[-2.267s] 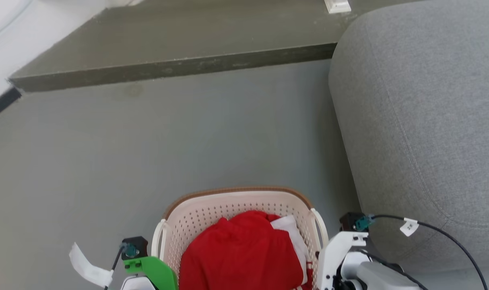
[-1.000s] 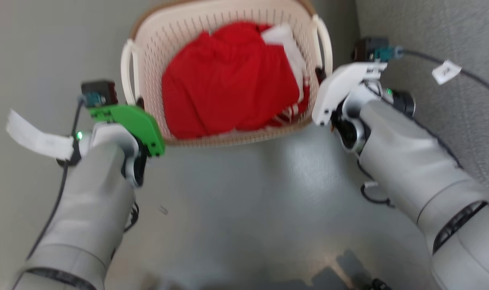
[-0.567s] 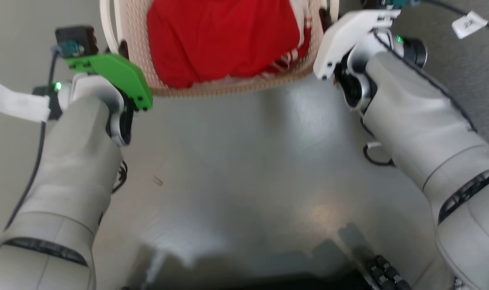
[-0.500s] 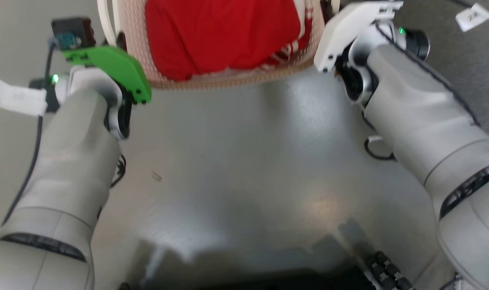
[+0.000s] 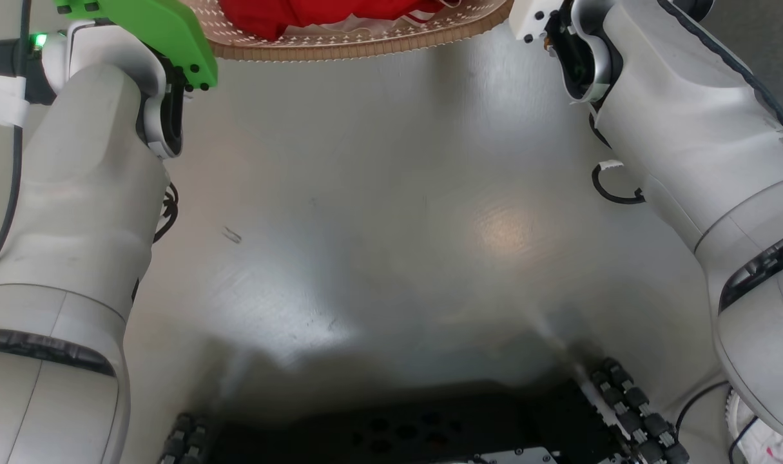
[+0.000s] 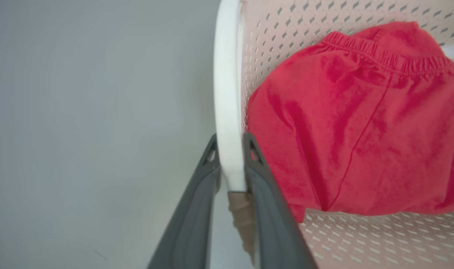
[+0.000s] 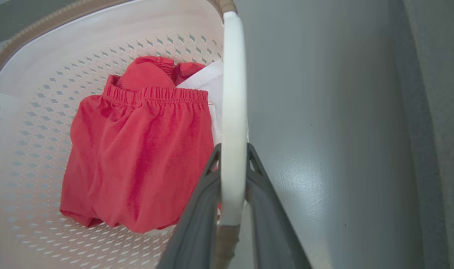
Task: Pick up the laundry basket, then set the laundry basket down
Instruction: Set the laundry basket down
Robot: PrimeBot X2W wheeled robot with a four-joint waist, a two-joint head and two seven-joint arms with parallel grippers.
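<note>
The laundry basket (image 5: 352, 50) shows its brown woven-look rim at the top edge of the head view, between my two forearms. In the left wrist view my left gripper (image 6: 231, 144) is shut on one white side handle (image 6: 227, 93), beside the cream perforated wall (image 6: 286, 33). In the right wrist view my right gripper (image 7: 232, 153) is shut on the other white handle (image 7: 233, 93). A red garment (image 7: 137, 149) and a white cloth (image 7: 206, 84) lie inside the basket.
Grey floor (image 5: 391, 212) stretches below the basket. My dark wheeled base (image 5: 397, 432) is at the bottom of the head view. A grey sofa (image 7: 439, 112) stands close on the right of the basket, past a strip of floor.
The head camera has tipped down: the basket has slid to the picture's top edge and my base has come into view. Both grippers stay at the handles.
</note>
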